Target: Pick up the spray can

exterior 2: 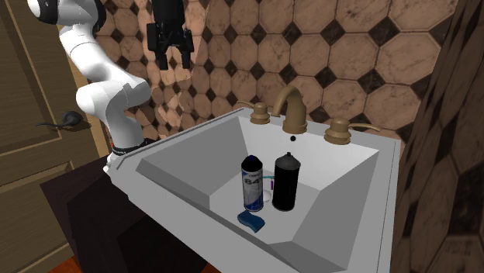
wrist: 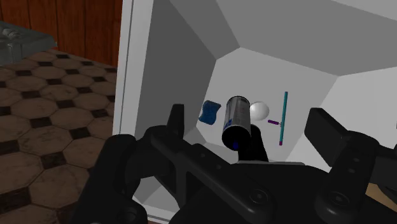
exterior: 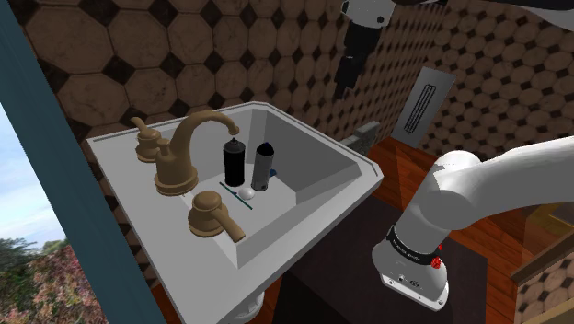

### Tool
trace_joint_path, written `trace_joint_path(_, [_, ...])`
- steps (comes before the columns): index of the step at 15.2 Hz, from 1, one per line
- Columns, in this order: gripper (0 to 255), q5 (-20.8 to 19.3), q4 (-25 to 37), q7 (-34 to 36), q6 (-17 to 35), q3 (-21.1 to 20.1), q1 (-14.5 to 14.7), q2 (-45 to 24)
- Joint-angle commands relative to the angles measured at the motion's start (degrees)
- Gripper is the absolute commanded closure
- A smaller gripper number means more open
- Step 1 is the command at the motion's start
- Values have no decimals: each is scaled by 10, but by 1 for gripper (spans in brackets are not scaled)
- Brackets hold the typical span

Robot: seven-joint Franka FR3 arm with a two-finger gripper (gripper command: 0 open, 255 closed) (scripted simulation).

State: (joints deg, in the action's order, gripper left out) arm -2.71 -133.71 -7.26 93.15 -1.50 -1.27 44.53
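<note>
Two cans stand upright side by side in the white sink (exterior: 366,169) basin. One is all black (exterior: 234,163) (exterior 2: 285,182) (wrist: 256,144). The other is a grey spray can with a dark cap and a blue-white label (exterior: 263,166) (exterior 2: 251,184) (wrist: 235,118). My black gripper (exterior: 346,85) (exterior 2: 172,65) (wrist: 249,125) hangs high above the sink, well clear of both cans. It is open, its fingers standing apart with nothing between them. In the wrist view it looks down into the basin at the cans.
A bronze faucet (exterior: 189,145) (exterior 2: 293,108) with two handles lines the sink's back edge. A white ball (wrist: 259,111), a teal toothbrush (wrist: 284,117) and a blue block (exterior 2: 252,222) lie on the basin floor by the cans. Tiled walls stand close behind; a wooden door (exterior 2: 39,93) stands beside the arm.
</note>
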Motion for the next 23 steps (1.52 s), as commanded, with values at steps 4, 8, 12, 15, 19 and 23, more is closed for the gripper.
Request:
trace_joint_path(4, [0,0,-27,-13,65,2,7,-32])
trace_joint_path(8, [0,1,-51,-30,151,4,16,-85])
trace_joint_path(12, [0,2,-62,-48,236,5,25,-151])
trace_joint_path(15, [0,3,-61,-61,296,6,32,-206])
trace_joint_path(19, [0,5,-48,-79,371,5,40,-286])
trace_joint_path(23, [0,7,-22,-97,438,2,48,-370])
